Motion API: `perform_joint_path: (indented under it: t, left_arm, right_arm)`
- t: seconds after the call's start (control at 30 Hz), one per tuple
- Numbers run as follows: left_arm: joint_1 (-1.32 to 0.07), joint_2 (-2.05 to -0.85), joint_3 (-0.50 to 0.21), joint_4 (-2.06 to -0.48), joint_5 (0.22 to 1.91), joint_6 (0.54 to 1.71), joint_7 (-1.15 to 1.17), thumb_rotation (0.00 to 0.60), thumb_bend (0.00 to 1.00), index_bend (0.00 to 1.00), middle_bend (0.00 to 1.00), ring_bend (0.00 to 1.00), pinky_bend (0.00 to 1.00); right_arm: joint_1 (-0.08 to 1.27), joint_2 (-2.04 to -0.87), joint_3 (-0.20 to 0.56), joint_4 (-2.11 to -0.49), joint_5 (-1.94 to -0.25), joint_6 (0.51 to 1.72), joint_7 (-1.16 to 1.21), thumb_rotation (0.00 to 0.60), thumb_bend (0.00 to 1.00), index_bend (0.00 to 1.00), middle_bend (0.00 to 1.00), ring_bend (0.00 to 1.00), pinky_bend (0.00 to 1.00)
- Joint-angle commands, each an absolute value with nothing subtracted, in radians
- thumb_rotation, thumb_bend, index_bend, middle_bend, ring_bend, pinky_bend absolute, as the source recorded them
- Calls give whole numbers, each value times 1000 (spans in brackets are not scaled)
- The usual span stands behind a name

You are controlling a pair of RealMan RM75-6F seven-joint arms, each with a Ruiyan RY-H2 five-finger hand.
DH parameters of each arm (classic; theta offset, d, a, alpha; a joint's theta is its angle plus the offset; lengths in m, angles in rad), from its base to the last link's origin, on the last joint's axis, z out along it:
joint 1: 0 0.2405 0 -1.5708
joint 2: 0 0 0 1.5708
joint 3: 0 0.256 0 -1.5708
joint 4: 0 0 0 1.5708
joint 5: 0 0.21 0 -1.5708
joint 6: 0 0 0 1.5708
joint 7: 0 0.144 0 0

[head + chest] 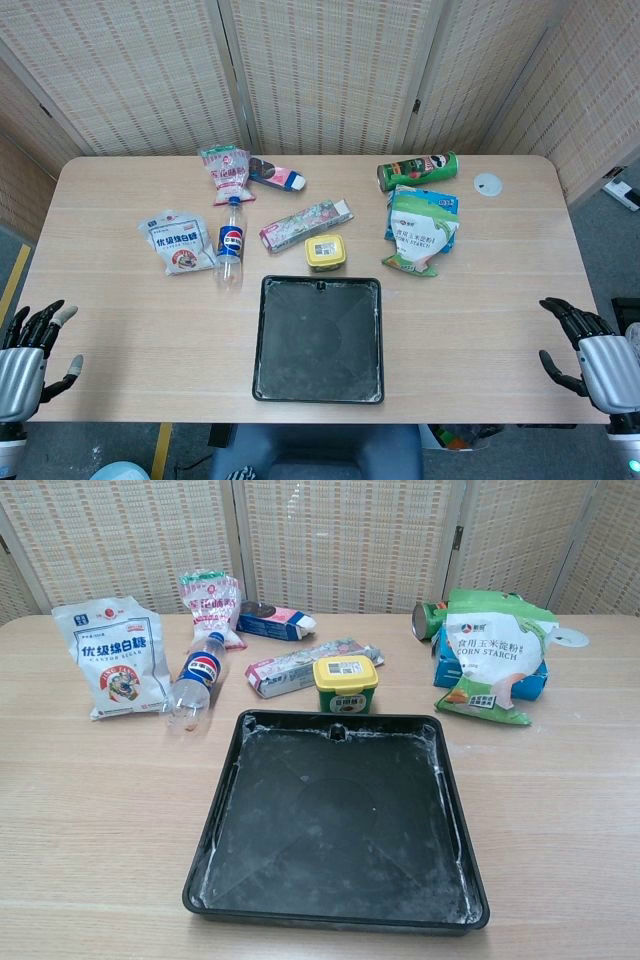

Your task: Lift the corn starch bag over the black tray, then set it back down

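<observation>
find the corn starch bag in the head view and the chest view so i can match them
Head view: the corn starch bag lies right of centre, up and to the right of the black tray, just below the green can.
Chest view: the bag sits at upper right, beyond the tray's far right corner.
Shared landmark: the small yellow-lidded tub at the tray's far edge, left of the bag in both.

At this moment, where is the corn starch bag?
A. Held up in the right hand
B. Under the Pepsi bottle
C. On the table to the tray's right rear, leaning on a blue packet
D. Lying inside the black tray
C: the corn starch bag rests on a blue packet beside the black tray, both hands away from it.
</observation>
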State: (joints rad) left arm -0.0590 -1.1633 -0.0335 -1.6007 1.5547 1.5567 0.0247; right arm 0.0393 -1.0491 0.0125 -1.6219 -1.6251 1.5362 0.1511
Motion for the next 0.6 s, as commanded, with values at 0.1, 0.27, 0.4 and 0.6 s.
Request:
perform_joint_path:
  t: [0.1, 0.27, 0.4, 0.6]
  left_arm:
    - [-59, -1167, -34, -1598, 1550, 1554, 27, 600, 438, 187, 128, 160, 23]
    - [-52, -1167, -32, -1596, 1548, 1562, 26, 600, 438, 185, 127, 160, 22]
    - [-51, -1166, -32, -1598, 1548, 1564, 23, 600, 438, 186, 128, 160, 23]
    - [-50, -1168, -30, -1597, 1556, 1567, 19, 600, 438, 187, 128, 160, 22]
  right_arm:
    - [47, -1051, 14, -1622, -1624, 1526, 148, 600, 407, 156, 207, 239, 248]
    - [57, -1050, 14, -1624, -1624, 1513, 149, 600, 406, 158, 207, 240, 248]
    - [77, -1059, 25, -1617, -1611, 1487, 167, 600, 406, 158, 207, 242, 248]
    - [159, -1061, 76, -1601, -1541, 1370, 213, 600, 400, 158, 213, 253, 254]
